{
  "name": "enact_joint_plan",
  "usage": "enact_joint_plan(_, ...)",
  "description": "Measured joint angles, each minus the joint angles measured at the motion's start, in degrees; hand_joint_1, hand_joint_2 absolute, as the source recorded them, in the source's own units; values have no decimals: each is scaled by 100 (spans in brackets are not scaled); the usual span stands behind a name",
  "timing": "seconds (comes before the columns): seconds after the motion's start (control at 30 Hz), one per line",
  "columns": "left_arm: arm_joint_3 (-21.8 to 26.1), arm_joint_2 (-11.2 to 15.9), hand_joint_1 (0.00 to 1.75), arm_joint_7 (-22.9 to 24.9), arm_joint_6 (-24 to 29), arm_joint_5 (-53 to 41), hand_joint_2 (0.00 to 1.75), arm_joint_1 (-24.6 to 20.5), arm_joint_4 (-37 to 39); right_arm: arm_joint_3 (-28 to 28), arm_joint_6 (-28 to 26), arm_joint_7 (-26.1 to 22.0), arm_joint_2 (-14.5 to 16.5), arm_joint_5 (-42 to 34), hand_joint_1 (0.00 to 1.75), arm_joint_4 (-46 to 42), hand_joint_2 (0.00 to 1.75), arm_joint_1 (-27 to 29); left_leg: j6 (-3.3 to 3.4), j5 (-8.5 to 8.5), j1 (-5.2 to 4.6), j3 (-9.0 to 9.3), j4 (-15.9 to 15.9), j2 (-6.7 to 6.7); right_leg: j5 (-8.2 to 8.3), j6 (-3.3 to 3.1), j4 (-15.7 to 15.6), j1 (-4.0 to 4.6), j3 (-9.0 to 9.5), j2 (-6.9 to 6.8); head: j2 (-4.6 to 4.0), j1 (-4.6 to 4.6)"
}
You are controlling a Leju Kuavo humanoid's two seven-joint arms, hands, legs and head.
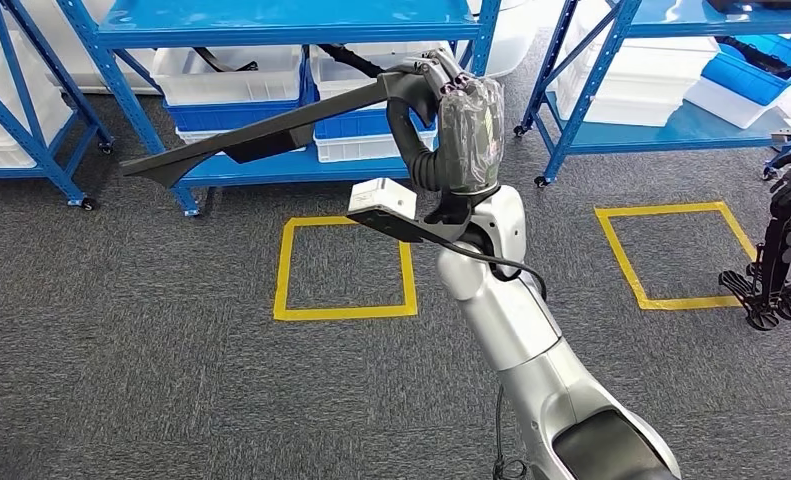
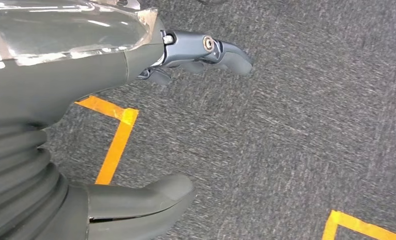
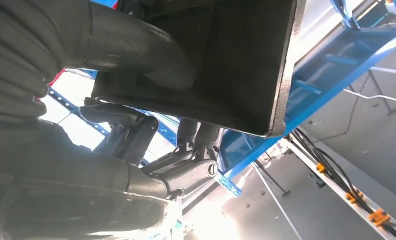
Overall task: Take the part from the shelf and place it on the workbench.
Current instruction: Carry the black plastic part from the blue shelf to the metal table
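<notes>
Black and long, the part [image 1: 271, 135] sits gripped at one end by the right robot hand [image 1: 466, 120], raised over grey carpet before the blue shelf [image 1: 281, 25]. Left robot hand [image 2: 135, 60] hangs empty (fingers apart) above the floor.

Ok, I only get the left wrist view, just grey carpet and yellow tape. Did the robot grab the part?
Observer: Yes. In the head view the right hand grips a long black part.
Operator: Is it lying on the shelf?
Observer: It doesn't look like it. The part is held up in front of the blue shelf, reaching out to the left of the hand.
Operator: What's on that shelf?
Observer: A white bin sits on its lower level, with more bins beside it.
</notes>
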Motion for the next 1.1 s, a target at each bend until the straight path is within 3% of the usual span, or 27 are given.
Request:
enact_joint_plan(0.03,1,-2,0,0,0,0,175,3,0,0,0,0,1,15,175,10,175,3,-18,29,7,-33,2,-1,40,52,-145,-18,132,0,0,0)
enact_joint_plan(0.1,2,-3,0,0,0,0,175,4,-1,1,0,0,6,36,175,17,175,2,-68,73,21,-69,8,-4,230,146,-951,-62,643,-5,0,1)
enact_joint_plan(0.17,3,-1,0,0,1,0,175,3,-2,1,-1,0,20,41,175,18,175,-1,-131,103,7,-96,16,-6,363,129,-1568,-64,1003,11,0,-1)
enact_joint_plan(0.2,4,5,0,0,1,0,175,3,-2,0,-1,2,30,47,175,21,175,-1,-121,115,-3,-111,18,-7,378,94,-1667,-65,1048,24,0,-6)
enact_joint_plan(0.3,10,16,0,0,2,0,175,8,-2,-5,-1,37,51,137,175,29,175,-2,-29,179,-1,-138,-8,-10,439,6,-1671,-54,1023,43,0,-14)
enact_joint_plan(0.47,48,15,0,-1,2,0,175,9,-2,-18,-1,87,75,275,175,30,175,-1,-145,279,32,-141,-100,-10,489,-82,-1668,-9,971,42,0,-14)
enact_joint_plan(0.73,86,11,0,0,2,0,175,9,-2,-39,-1,90,86,278,175,30,175,-1,-230,309,44,-153,-121,-9,507,-111,-1666,12,949,41,0,-14)
enact_joint_plan(0.87,91,14,0,-3,5,-2,175,8,-4,-53,-1,103,128,334,175,30,175,-7,-120,391,60,-56,-318,-9,533,-25,-1742,-19,973,32,0,-11)
enact_joint_plan(0.93,92,2,0,-3,11,-4,175,1,-4,-69,-2,119,140,410,175,31,175,-18,-83,502,100,33,-521,-9,340,-34,-1434,-8,822,30,0,3)
enact_joint_plan(1.0,96,-2,0,-3,16,-4,175,0,-4,-87,-2,134,139,457,175,36,175,-15,-91,542,107,9,-550,-30,21,-36,-754,-50,505,32,0,10)
enact_joint_plan(1.03,97,-4,0,-2,18,-4,175,7,-3,-96,-2,140,139,474,175,41,175,-3,-113,555,119,-23,-543,-50,-84,-1,-461,-82,370,31,0,9)
enact_joint_plan(1.07,97,-8,0,-2,19,-4,175,14,-3,-98,-2,142,139,486,175,48,175,9,-145,567,142,-58,-528,-77,-95,64,-376,-120,335,31,0,9)
enact_joint_plan(1.1,98,-13,0,-2,20,-4,175,18,-2,-98,-2,142,139,497,175,54,175,17,-187,577,176,-100,-498,-107,-25,156,-505,-164,412,31,0,9)
